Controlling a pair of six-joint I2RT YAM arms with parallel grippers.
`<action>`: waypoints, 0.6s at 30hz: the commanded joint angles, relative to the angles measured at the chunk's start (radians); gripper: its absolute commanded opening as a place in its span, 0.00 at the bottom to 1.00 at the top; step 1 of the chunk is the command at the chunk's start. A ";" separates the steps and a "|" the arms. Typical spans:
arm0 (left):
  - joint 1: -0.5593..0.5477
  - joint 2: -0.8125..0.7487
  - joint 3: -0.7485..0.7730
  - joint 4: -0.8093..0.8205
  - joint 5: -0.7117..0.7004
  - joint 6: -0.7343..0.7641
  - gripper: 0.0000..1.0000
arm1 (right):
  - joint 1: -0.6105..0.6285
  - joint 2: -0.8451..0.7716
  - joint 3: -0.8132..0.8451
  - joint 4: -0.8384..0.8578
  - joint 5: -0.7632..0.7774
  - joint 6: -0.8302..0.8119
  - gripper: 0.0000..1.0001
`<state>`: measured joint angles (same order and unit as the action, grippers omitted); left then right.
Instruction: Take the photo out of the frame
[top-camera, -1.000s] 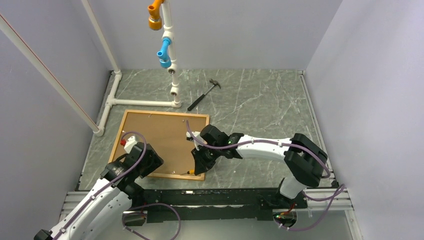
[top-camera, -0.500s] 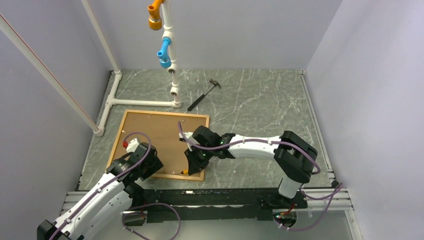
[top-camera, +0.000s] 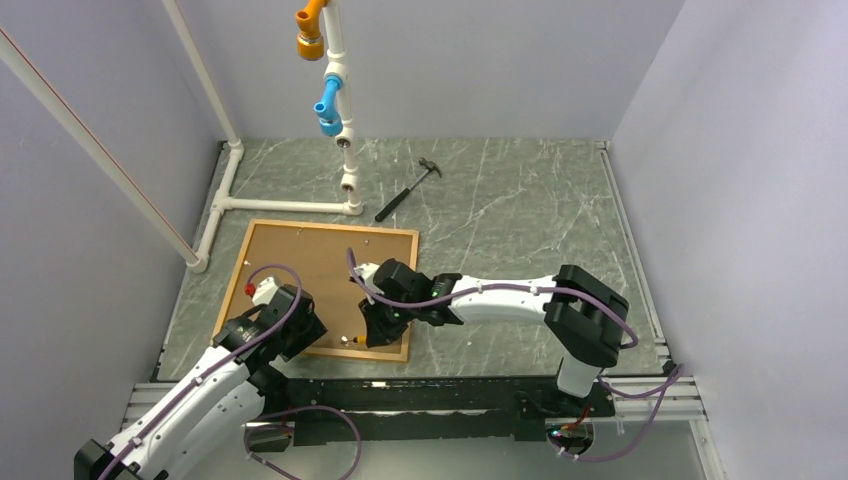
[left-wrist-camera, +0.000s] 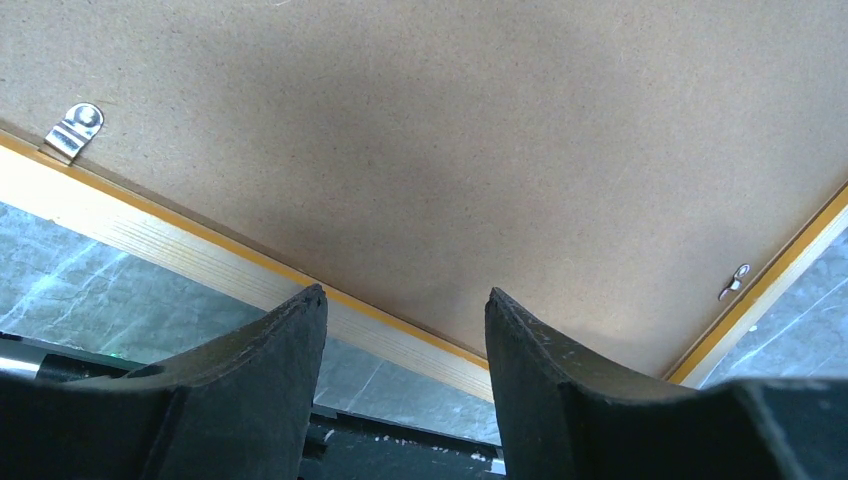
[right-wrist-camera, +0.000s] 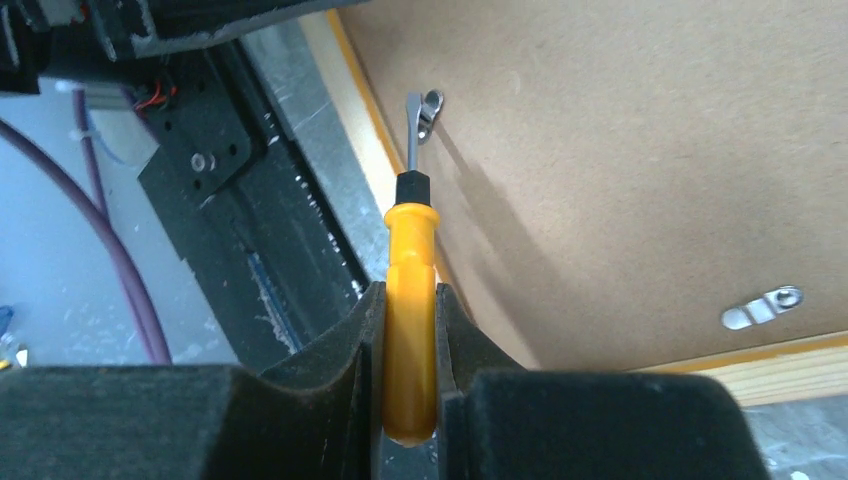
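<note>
The frame (top-camera: 330, 228), a thin orange border, lies face down on the table. Its brown board back (top-camera: 310, 270) fills it, so the photo's printed side is hidden. My right gripper (right-wrist-camera: 408, 290) is shut on an orange-handled screwdriver (right-wrist-camera: 412, 240). The screwdriver's metal tip touches a small metal clip (right-wrist-camera: 430, 105) on the frame's near edge. Seen from above, that gripper (top-camera: 378, 325) is over the frame's near right part. My left gripper (left-wrist-camera: 405, 295) hangs open over the near left edge of the frame (left-wrist-camera: 200, 255), holding nothing.
More metal clips (left-wrist-camera: 75, 128) (right-wrist-camera: 762, 307) sit along the board's edges. A hammer (top-camera: 408, 189) lies behind the frame. A white pipe structure (top-camera: 290, 205) with blue (top-camera: 327, 105) and orange (top-camera: 310, 35) fittings stands at the back left. A black rail (top-camera: 400, 395) borders the near edge.
My right arm has slid left along the frame's near edge, carrying the screwdriver. My left arm drew back slightly toward its base and then held still.
</note>
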<state>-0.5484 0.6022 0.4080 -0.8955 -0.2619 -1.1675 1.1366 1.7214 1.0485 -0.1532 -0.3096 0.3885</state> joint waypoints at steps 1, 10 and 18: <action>0.001 0.004 -0.004 -0.001 0.005 -0.005 0.63 | -0.008 -0.018 0.023 0.003 0.192 0.009 0.00; 0.001 -0.034 0.039 0.041 0.038 0.098 0.66 | -0.027 -0.279 -0.090 0.132 0.205 -0.004 0.00; -0.007 -0.004 0.078 0.315 0.268 0.372 0.68 | -0.201 -0.496 -0.250 0.081 0.325 -0.001 0.00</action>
<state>-0.5484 0.5705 0.4305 -0.7765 -0.1417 -0.9653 1.0355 1.3029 0.8791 -0.0765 -0.0639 0.3878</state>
